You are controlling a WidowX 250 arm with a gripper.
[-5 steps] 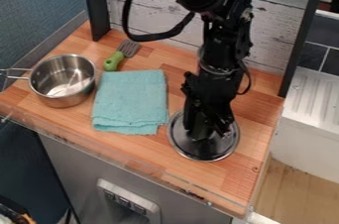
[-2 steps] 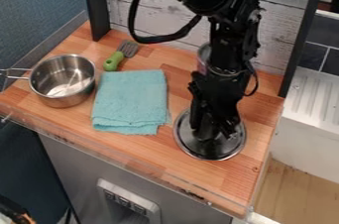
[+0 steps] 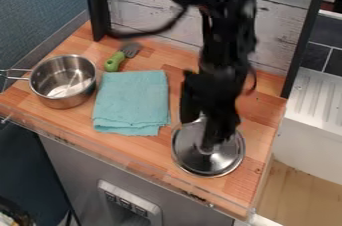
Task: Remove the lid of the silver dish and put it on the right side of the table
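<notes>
Nearby, a folded towel [image 3: 131, 101] lies between pot [image 3: 65, 102] and lid [image 3: 220, 165], the gripper [image 3: 203, 132] over the lid, jaws parted.

toy kitchen | wooden counter [image 3: 143, 147] | steel pot [image 3: 67, 101] | green-handled utensil [image 3: 115, 62] | folded cloth [image 3: 132, 100]

the silver saucepan [image 3: 65, 102] stands upright, uncovered, at left on the wooden table [image 3: 257, 115]; the round, glossy metal lid [image 3: 190, 157] is located at right.

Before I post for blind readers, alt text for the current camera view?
Black gripper over a silver lid at the right of a wooden table; to the left, a folded turquoise cloth, green-handled utensil and open silver pot.
</notes>
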